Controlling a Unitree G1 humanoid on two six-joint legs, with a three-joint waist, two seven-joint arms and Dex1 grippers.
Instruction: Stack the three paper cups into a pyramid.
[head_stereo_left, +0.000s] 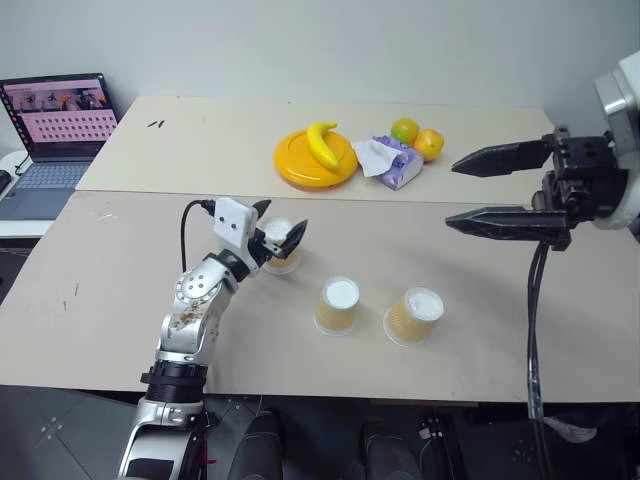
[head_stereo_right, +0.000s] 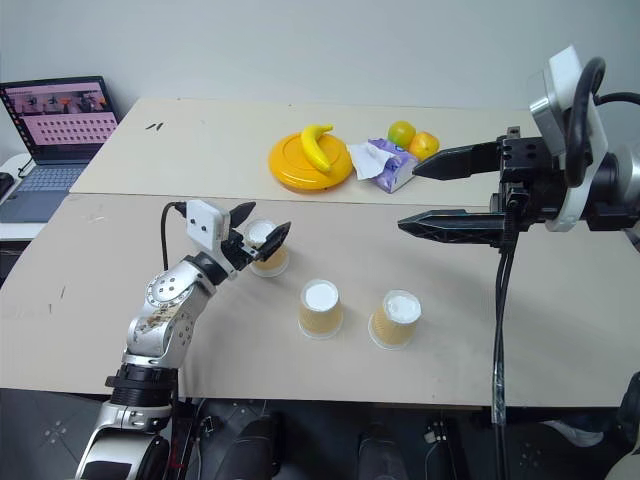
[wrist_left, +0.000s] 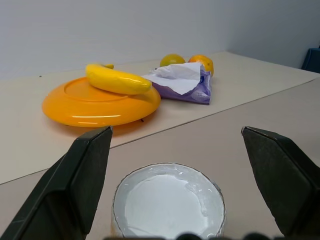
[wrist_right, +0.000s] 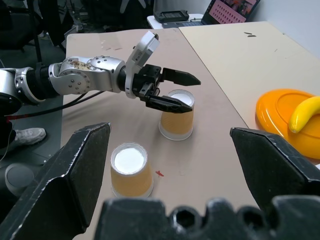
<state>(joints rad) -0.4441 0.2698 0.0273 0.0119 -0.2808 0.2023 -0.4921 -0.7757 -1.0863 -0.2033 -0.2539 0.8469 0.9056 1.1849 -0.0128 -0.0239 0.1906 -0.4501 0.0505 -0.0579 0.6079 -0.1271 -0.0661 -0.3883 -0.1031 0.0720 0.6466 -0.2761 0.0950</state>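
Observation:
Three paper cups stand upside down on the near table, apart from one another. The left cup (head_stereo_left: 281, 252) sits between the fingers of my left gripper (head_stereo_left: 280, 224), which is open, its fingers wide on either side of the cup's white base (wrist_left: 168, 200) without touching it. The middle cup (head_stereo_left: 338, 305) and the right cup (head_stereo_left: 415, 316) stand side by side nearer the front edge. My right gripper (head_stereo_left: 453, 192) hangs open and empty, raised over the table's right side, pointing left. No cup rests on another.
On the far table lie a yellow plate (head_stereo_left: 296, 165) with a banana (head_stereo_left: 322, 143), a purple tissue pack (head_stereo_left: 392, 163) and two citrus fruits (head_stereo_left: 417, 137). A laptop (head_stereo_left: 55, 130) stands at the far left. A seam (head_stereo_left: 150, 192) separates the two tables.

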